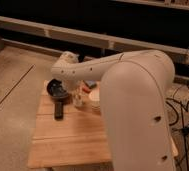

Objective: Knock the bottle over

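The small pale bottle (79,102) stands upright on the wooden table (73,142), between the black pan and the white cup. My gripper (77,94) hangs from the white arm's wrist (65,67) and sits right at the top of the bottle, partly hiding it. I cannot tell whether it touches the bottle. The big white arm (133,100) fills the right side of the view and hides the table's right part.
A black round pan (54,90) with a dark handle (59,111) lies left of the bottle. A white cup (95,99) stands just right of it. Cables (185,107) lie on the floor at the right. A dark wall with rails runs behind.
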Tool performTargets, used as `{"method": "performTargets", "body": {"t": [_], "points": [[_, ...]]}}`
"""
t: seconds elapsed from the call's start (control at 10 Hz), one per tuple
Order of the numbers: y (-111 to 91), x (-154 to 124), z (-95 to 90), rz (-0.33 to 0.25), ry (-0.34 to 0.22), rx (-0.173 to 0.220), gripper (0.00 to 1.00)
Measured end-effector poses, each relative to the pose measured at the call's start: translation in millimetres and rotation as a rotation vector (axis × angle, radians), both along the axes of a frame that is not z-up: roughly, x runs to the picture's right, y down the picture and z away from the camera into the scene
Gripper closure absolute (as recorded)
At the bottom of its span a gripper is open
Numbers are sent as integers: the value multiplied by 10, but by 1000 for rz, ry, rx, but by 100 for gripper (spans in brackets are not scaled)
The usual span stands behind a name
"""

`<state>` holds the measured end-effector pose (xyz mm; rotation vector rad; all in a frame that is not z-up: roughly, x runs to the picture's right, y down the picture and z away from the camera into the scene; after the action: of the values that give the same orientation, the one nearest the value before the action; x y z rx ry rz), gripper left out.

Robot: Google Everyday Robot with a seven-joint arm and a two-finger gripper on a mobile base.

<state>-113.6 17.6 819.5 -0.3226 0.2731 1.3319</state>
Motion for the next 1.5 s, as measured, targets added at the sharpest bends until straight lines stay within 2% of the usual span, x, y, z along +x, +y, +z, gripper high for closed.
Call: {"method": "performTargets", "body": {"t": [0.1,0.2,0.7,1.0,1.2,1.5], "points": [[64,-48,-78,-17,-27,28,100],[109,-43,-114,-24,-33,39,100],[284,58,-157,-29,-26,47,100],[163,175,-95,-23,-7,70,100],[27,191,-44,-37,-23,95,100],[-80,209,43,-53,-35,110,100]]}}
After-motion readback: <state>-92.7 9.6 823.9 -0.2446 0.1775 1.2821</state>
